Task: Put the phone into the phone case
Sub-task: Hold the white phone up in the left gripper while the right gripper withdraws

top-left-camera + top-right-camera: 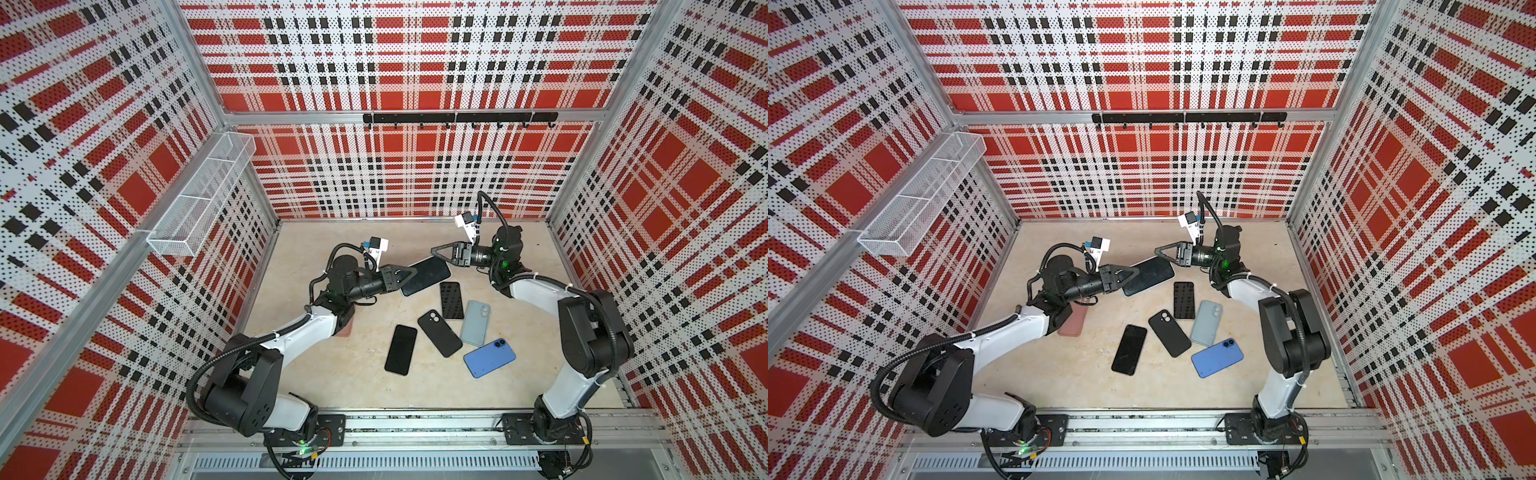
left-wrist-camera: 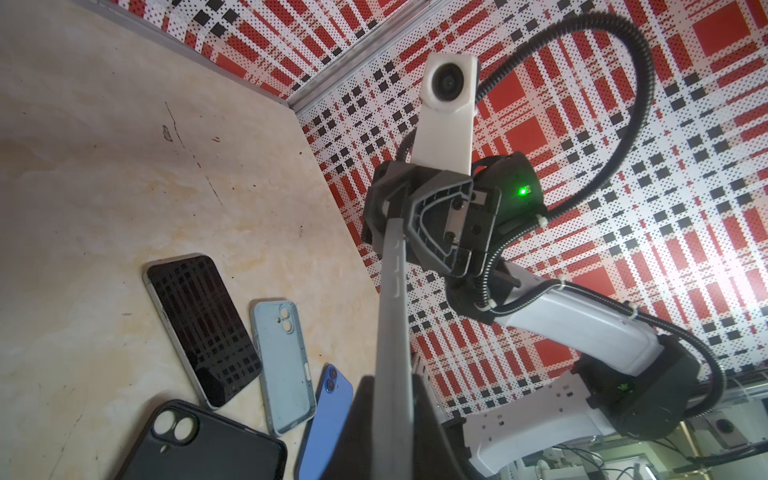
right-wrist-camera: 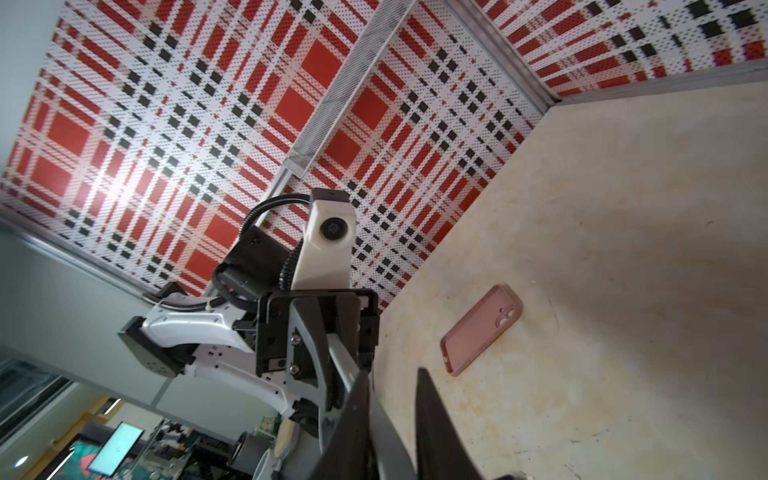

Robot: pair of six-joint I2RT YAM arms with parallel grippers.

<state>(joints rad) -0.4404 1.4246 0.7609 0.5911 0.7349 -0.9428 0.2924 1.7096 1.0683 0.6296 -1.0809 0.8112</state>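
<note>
**Dark flat phone with a grey rim [image 1: 430, 275], lifted between the two claws**
The left claw [image 1: 411, 273] is closed on one short end of the phone and holds it above the beige table [image 1: 332, 374]. The phone's long axis runs from this claw straight to the right claw [image 1: 434, 251], which is at the far end. The right claw's fingers [image 3: 432, 424] stand a little apart, with a gap beside the phone's edge, so I judge it does not pinch yet. The black soft phone case with a camera hole [image 1: 439, 332] lies on the table on the near side of the phone.
</note>
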